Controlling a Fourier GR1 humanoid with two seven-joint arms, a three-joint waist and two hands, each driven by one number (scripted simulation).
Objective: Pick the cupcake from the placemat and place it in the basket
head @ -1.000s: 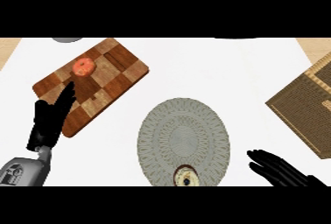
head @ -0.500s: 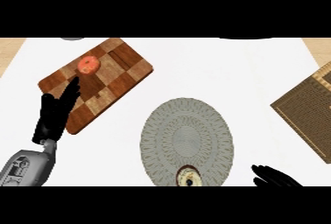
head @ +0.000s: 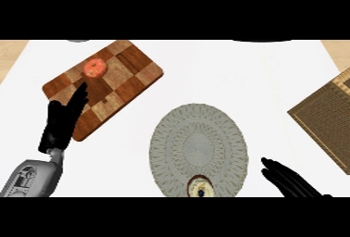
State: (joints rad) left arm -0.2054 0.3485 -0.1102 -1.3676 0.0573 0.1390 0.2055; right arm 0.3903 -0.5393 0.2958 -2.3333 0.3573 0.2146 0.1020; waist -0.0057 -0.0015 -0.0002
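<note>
Cupcake [head: 200, 188] on placemat [head: 198, 139] is cut off at view's bottom.

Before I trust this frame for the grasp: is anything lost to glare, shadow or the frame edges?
Head view: even light, no glare or strong shadow; the cupcake on the placemat and the right hand are cut by the lower edge, the basket by the right edge.

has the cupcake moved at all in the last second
No. The cupcake sits at the near edge of the placemat, same spot as before; the right hand has not touched it.
</note>
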